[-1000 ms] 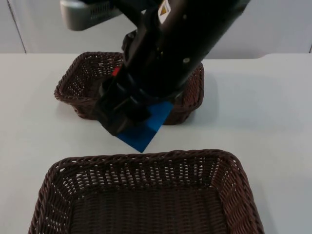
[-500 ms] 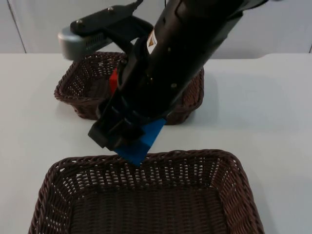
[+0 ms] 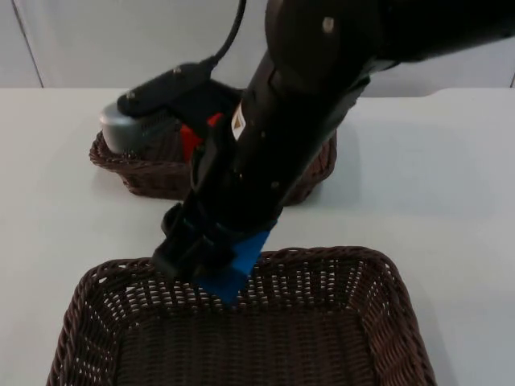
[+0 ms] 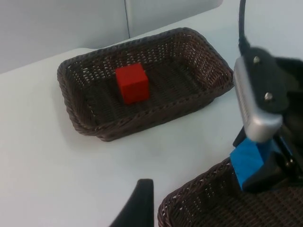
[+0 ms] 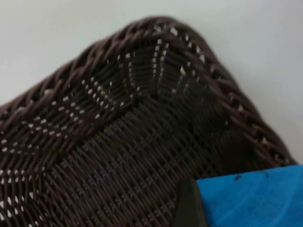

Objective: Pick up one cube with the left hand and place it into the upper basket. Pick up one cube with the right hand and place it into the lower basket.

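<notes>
We see the right tool (image 3: 205, 261) poised over the far rim of the lower basket (image 3: 386, 281), its fingers closed on the blue cube (image 3: 241, 261), which hangs tilted just above the wicker edge and not yet down on the basket floor. From the right wrist view, the blue cube (image 5: 251, 201) sits clamped against a dark fingertip, with a corner of the lower basket (image 5: 118, 123) spread beneath it and white desk (image 5: 61, 28) beyond the rim. In the left wrist view the same blue cube (image 4: 248, 158) shows between the right tool's black fingers, right at the rim of the lower basket (image 4: 194, 189). The upper basket (image 3: 149, 181) stands farther back on the desk (image 3: 434, 169), apart from the lower one with a strip of bare surface between them, and the right arm crosses over much of it. The red cube (image 3: 193, 137) lies inside that upper basket; the left wrist view shows the red cube (image 4: 132, 82) resting on the woven floor of the upper basket (image 4: 78, 111), near its middle. The left tool (image 4: 137, 208) waits above the desk beside the lower basket, one black fingertip visible; we cannot tell how far it is open.
</notes>
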